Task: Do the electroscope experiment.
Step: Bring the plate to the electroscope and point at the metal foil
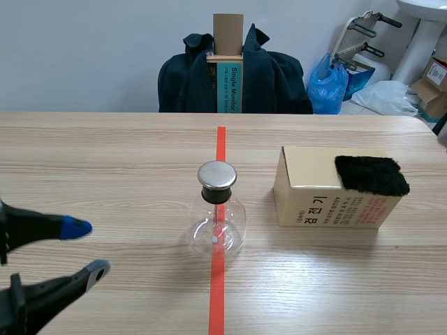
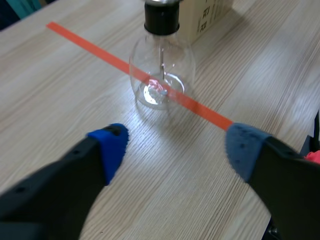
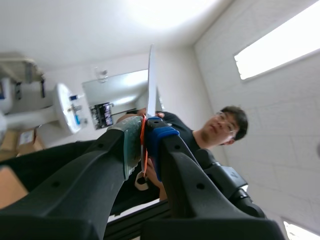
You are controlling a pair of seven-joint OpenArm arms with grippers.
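Observation:
The electroscope (image 1: pixel 217 223), a clear glass flask with a black neck and a round metal cap (image 1: pixel 217 175), stands on the red tape line at the table's middle. My left gripper (image 1: pixel 87 248) is open low at the near left, apart from the flask. In the left wrist view the flask (image 2: pixel 162 70) stands just ahead of the open left gripper (image 2: pixel 175 145). The right arm is absent from the scene view. Its wrist view looks up at the ceiling, where my right gripper (image 3: pixel 145 132) is shut on a thin pale plastic strip (image 3: pixel 152 75) that sticks out past the pads.
A cardboard box (image 1: pixel 314 202) with a black fur pad (image 1: pixel 371 174) on top sits right of the flask. Behind the table stands a chair with a dark jacket (image 1: pixel 272 80) and a blue bag (image 1: pixel 328 84). A person (image 3: pixel 220 130) shows behind the right gripper.

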